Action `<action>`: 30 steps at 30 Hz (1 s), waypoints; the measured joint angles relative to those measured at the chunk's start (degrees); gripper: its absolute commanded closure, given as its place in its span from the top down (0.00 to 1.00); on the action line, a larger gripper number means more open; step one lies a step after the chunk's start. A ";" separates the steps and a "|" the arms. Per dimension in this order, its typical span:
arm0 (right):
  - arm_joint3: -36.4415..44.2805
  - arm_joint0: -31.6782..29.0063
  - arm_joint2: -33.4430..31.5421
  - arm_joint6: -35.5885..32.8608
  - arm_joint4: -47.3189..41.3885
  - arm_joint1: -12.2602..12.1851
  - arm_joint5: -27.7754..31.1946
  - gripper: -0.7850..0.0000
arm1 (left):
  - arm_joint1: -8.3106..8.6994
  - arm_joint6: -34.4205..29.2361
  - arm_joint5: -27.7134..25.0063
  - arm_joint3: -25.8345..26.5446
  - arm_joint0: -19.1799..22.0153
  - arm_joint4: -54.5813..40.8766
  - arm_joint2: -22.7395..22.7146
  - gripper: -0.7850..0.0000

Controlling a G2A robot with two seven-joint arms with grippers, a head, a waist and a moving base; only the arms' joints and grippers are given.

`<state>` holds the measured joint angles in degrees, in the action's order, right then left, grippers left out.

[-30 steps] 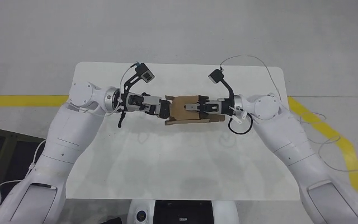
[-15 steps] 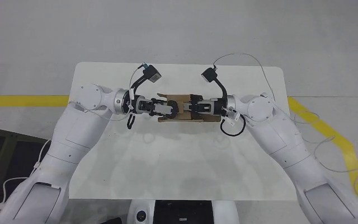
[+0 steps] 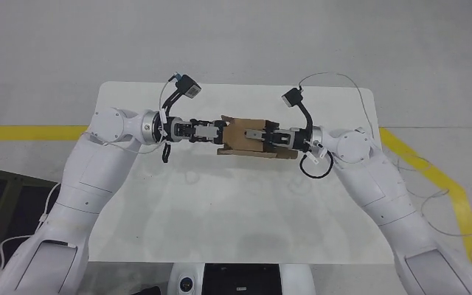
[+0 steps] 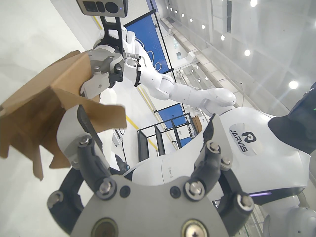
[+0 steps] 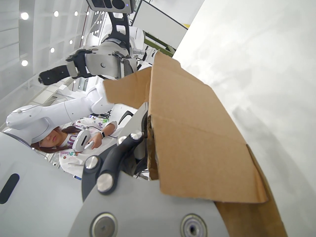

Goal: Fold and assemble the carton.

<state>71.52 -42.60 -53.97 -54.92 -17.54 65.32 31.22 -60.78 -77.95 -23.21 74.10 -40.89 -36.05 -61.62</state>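
Because the brown cardboard carton (image 3: 234, 139) looks light and bendy, a soft hold on a folded edge seems best. It hangs over the white table (image 3: 221, 214), pinched by the right gripper (image 3: 254, 136). The left gripper (image 4: 145, 129) gapes wide, holding nothing.

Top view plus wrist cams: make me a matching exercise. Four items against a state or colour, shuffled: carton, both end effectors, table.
Column one:
1. carton
2. left end effector
3. right end effector
4. table

Column two:
A. white, beneath both arms
B. open, one finger at a flap
C. brown, held up off the surface
D. shut on the cardboard wall

Pairs: 1-C, 2-B, 3-D, 4-A.
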 measured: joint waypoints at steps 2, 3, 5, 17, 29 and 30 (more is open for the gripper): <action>1.12 -1.11 -1.28 -0.92 0.53 -0.52 -0.69 0.00 | 0.02 0.18 0.32 -0.77 -0.07 0.55 -0.04 1.00; 2.08 -1.82 -2.04 -1.56 0.73 -0.83 -1.23 0.00 | 0.02 0.25 0.50 -1.08 -0.14 0.99 0.05 1.00; 3.59 -2.92 -3.02 -2.18 0.80 -1.22 -1.96 0.00 | -0.01 0.25 0.76 -1.31 -0.32 1.62 0.35 1.00; 9.78 -6.54 -2.12 -5.25 -1.91 -1.29 -4.06 0.00 | -0.52 0.94 1.71 -2.86 -0.12 2.80 1.83 1.00; 7.68 -3.11 2.84 -7.93 -4.12 0.52 -3.42 0.00 | -0.64 -0.64 2.03 -2.86 0.19 1.69 1.43 1.00; 7.33 -2.83 3.19 -7.93 -4.25 0.69 -3.28 0.00 | -0.65 -0.88 2.09 -2.75 0.16 1.57 1.43 1.00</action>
<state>78.86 -45.43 -50.79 -62.85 -21.79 66.01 27.94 -61.43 -78.82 -21.12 71.35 -40.73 -34.48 -60.19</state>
